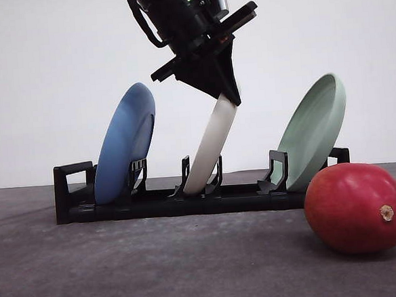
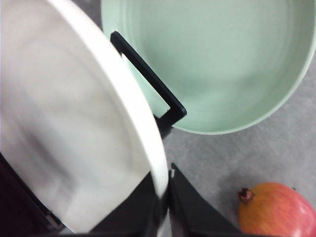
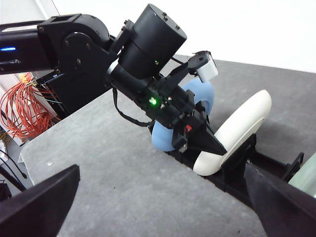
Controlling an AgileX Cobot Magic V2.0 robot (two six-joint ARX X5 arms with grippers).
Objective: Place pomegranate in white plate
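The white plate stands tilted in the middle slot of a black rack. My left gripper comes down from above and is shut on the plate's upper rim. In the left wrist view the white plate's rim runs between the two dark fingers. The red pomegranate lies on the table in front of the rack's right end, stem nub facing forward, and shows as the pomegranate beside the plate. In the right wrist view my right gripper is open and empty, well back from the white plate and left gripper.
A blue plate leans in the rack's left slot and a pale green plate in its right slot, just behind the pomegranate. The table top is dark grey. Orange cables hang beside the table.
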